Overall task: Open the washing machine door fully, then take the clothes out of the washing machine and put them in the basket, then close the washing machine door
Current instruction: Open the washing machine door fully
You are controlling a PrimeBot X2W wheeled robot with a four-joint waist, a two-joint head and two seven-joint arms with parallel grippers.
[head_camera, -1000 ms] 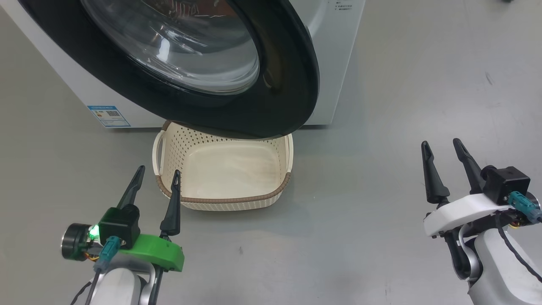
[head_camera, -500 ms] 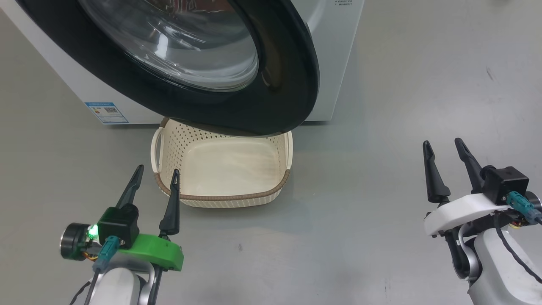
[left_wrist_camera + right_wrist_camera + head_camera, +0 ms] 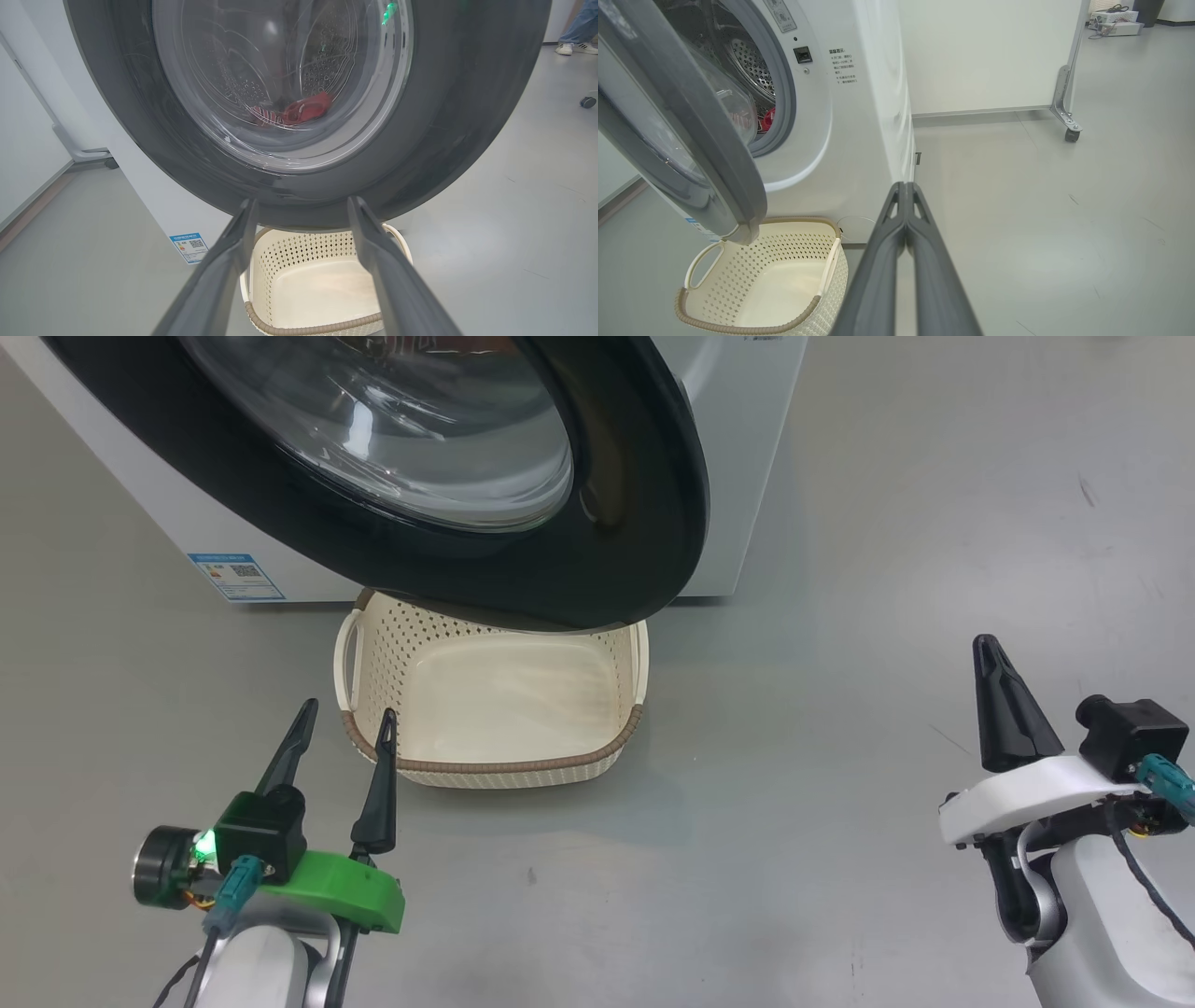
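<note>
R gripper (image 3: 986, 646) closed, L gripper (image 3: 350, 710) spread; 1 basket (image 3: 504, 768).

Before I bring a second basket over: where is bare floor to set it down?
Bare floor lies between the basket and the right pincer, and right of the washing machine. Crowded: the basket sits under the washing machine door, left pincer at its near corner.

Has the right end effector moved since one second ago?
Yes. The right end effector has shut: the finger nearer the basket swung away from it. The wrist kept its place against the basket.
</note>
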